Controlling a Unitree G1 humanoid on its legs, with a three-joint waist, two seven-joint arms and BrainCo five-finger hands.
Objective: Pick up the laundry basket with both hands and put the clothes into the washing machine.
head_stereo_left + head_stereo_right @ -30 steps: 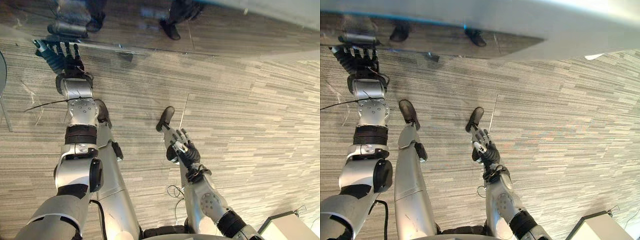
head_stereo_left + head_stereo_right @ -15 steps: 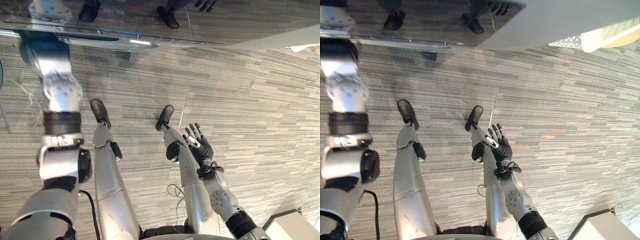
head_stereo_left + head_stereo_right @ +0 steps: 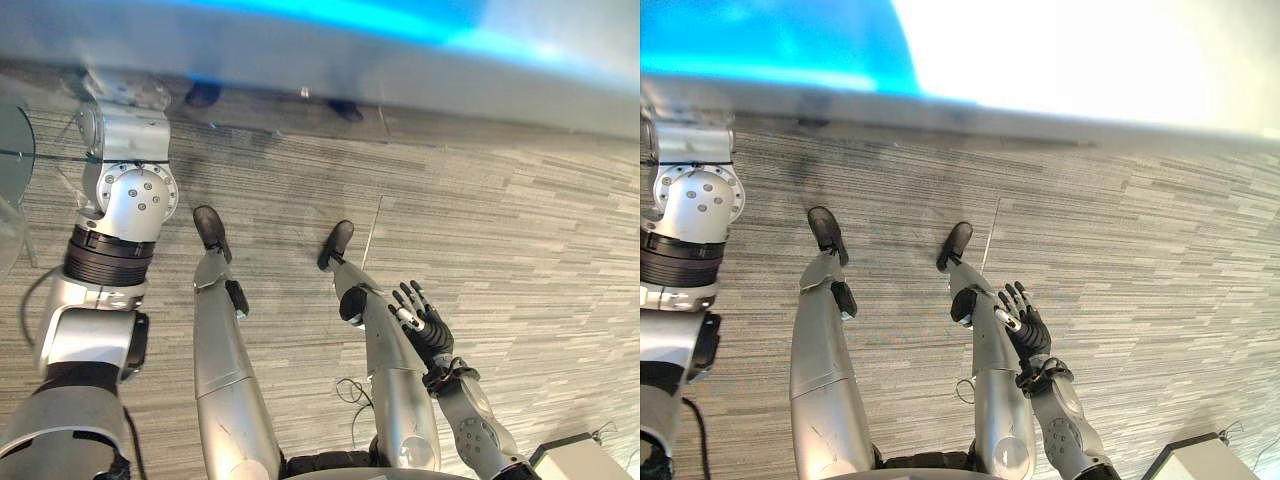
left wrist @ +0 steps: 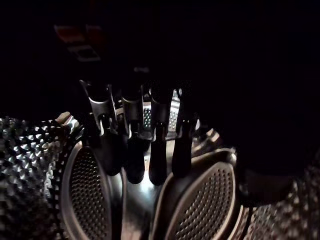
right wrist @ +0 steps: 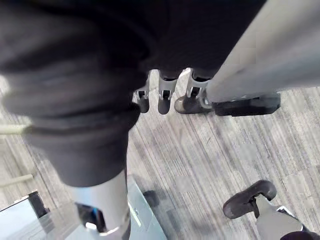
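1 change | left robot hand [image 4: 134, 150] now inside washing machine drum [image 4: 27, 160]

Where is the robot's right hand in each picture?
Left eye view: the right hand is low and right of the middle, fingers spread.
Right eye view: the same hand, low, just right of the middle.
Right wrist view: its fingers reach past the dark cover.
Left wrist view: this is the left hand, inside a dimpled drum.
Shared landmark: the grey striped floor.

Fig.: silver-grey L arm [image 3: 118, 200] w/ round joint disc, ring of small screws, black ribbed band. R robot hand [image 3: 430, 332]: dark cover, silver dark-tipped fingers [image 3: 413, 303].
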